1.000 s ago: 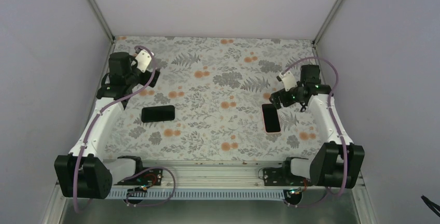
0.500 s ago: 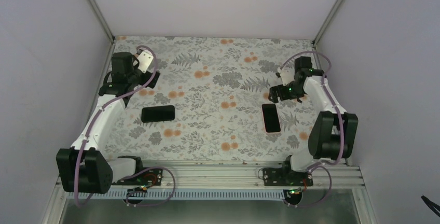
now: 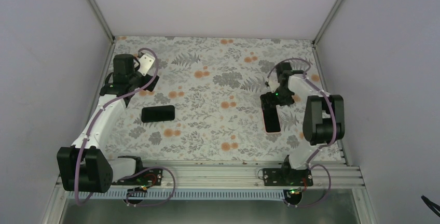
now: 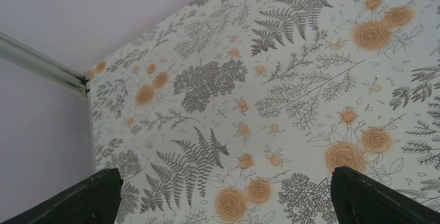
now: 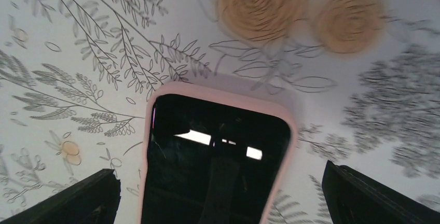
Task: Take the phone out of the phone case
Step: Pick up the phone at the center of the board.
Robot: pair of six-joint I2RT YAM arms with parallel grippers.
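The phone in its pink case (image 3: 271, 119) lies screen up on the floral mat at the right. In the right wrist view the phone (image 5: 218, 156) has a black screen and a pink rim, and its far end lies between my fingers. My right gripper (image 3: 271, 100) is open just above that end, and in its own view (image 5: 220, 182) one finger (image 5: 78, 198) stands at each side, clear of the case. My left gripper (image 3: 149, 72) is open and empty at the far left. In its own view (image 4: 223, 182) it shows only bare mat and grey walls.
A flat black rectangular object (image 3: 157, 113) lies on the mat left of centre, nearer than the left gripper. Grey walls close in the mat on the left, right and far sides. A metal rail (image 3: 218, 175) runs along the near edge.
The right arm has folded in, and its gripper has come down over the far end of the cased phone. The left arm has hardly moved. The phone has not shifted.
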